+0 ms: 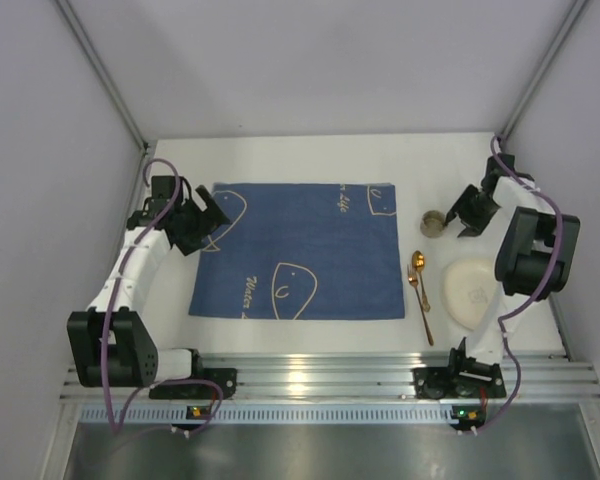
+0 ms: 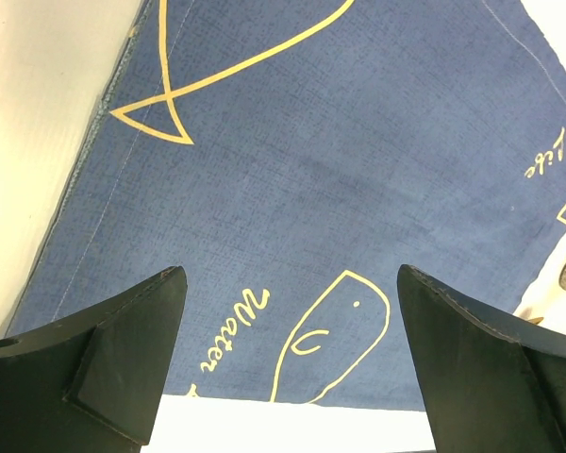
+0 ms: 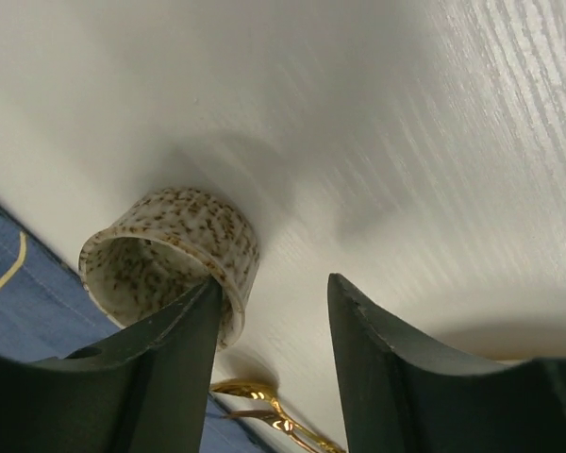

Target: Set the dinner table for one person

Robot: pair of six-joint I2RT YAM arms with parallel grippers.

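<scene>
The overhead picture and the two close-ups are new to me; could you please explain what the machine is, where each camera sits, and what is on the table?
The machine is two robot arms bolted at the near edge of a white table. The overhead picture looks down from above and behind them, with the left arm on the left and the right arm on the right. The other two pictures come from a camera on each wrist, so the dark wedges at the bottom are that arm's own jaws. On the table lie a blue cloth with line-drawn fish, a small speckled cup, a gold spoon and a white dish partly under the right arm. The left jaws stand wide open above the cloth, empty. The right jaws are apart at the cup, one of them at its rim; nothing is held yet.
</scene>
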